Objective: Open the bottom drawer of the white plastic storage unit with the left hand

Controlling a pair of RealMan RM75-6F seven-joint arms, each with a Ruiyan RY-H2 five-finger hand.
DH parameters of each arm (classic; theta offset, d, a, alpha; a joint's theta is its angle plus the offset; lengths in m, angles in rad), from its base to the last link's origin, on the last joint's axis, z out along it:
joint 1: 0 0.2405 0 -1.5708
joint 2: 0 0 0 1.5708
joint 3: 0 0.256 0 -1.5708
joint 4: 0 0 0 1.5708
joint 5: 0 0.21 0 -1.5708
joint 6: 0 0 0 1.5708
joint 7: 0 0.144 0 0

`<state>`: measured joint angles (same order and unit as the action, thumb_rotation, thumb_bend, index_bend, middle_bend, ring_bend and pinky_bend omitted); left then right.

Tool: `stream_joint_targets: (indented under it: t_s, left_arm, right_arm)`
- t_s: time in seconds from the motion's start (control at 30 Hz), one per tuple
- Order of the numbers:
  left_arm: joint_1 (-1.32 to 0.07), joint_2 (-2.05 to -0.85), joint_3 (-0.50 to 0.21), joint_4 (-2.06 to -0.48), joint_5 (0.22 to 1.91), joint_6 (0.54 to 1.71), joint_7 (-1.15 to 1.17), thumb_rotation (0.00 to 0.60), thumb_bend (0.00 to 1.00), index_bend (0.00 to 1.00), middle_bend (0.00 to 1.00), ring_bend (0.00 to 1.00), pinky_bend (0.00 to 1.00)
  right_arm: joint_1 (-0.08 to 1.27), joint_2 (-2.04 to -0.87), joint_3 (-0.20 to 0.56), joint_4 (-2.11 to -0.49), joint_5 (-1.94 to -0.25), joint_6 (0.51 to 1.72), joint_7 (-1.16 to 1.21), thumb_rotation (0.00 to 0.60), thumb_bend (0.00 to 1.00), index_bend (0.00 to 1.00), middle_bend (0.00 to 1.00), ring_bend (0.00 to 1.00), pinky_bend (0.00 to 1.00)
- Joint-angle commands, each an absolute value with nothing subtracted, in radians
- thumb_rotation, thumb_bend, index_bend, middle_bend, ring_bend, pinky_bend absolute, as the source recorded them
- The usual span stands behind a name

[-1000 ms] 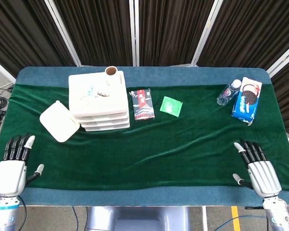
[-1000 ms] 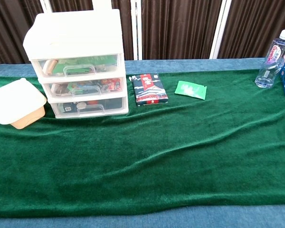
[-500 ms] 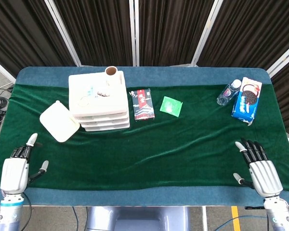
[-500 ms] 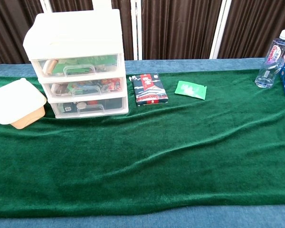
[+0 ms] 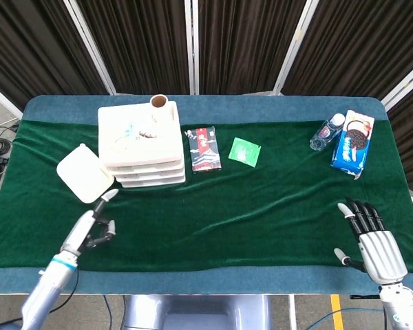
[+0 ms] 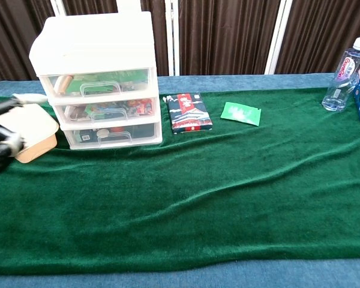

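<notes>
The white plastic storage unit (image 5: 140,141) (image 6: 96,78) stands at the back left of the green cloth, its three drawers closed. Its bottom drawer (image 6: 113,134) shows a clear front with a handle. My left hand (image 5: 93,223) (image 6: 3,129) hovers over the cloth in front of and to the left of the unit, turned edge-on, fingers apart and holding nothing. It touches neither the unit nor the drawer. My right hand (image 5: 372,240) hovers near the table's front right corner, fingers spread and empty; the chest view does not show it.
A white lidded box (image 5: 84,173) (image 6: 21,129) sits just left of the unit, close to my left hand. A dark snack packet (image 5: 203,148), a green sachet (image 5: 244,151), a water bottle (image 5: 327,132) and a blue biscuit box (image 5: 353,141) lie along the back.
My left hand has come down from the front left corner, rotated edge-on and moved forward and right toward the unit, now entering the chest view. The right hand has barely moved.
</notes>
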<state>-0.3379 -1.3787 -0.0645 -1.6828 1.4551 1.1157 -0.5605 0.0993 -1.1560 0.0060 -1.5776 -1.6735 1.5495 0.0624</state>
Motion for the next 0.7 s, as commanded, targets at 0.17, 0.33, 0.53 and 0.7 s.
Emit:
stream_joint_targets:
  t_s: [0.17, 0.33, 0.53, 0.7]
  left_arm:
    - [-0.420, -1.489, -0.117, -1.602, 1.343, 1.010, -0.546, 0.600, 0.77, 0.00, 0.86, 0.76, 0.74]
    - [-0.446, -1.546, -0.149, -1.561, 1.283, 0.985, -0.511, 0.600, 0.77, 0.00, 0.86, 0.76, 0.74]
    - [-0.489, -1.617, -0.199, -1.519, 1.207, 0.948, -0.474, 0.600, 0.77, 0.00, 0.86, 0.76, 0.74]
    - [-0.509, -1.646, -0.215, -1.500, 1.170, 0.914, -0.475, 0.600, 0.77, 0.00, 0.86, 0.76, 0.74]
  right_arm:
    - [0.100, -1.153, 0.007, -1.578, -1.673, 1.550, 0.069, 0.600, 0.09, 0.03, 0.00, 0.00, 0.00]
    - [0.099, -1.149, 0.008, -1.581, -1.674, 1.553, 0.079, 0.600, 0.09, 0.03, 0.00, 0.00, 0.00]
    - [0.098, -1.137, 0.011, -1.583, -1.671, 1.559, 0.106, 0.600, 0.09, 0.03, 0.00, 0.00, 0.00]
    - [0.098, -1.132, 0.013, -1.583, -1.671, 1.561, 0.121, 0.600, 0.09, 0.03, 0.00, 0.00, 0.00]
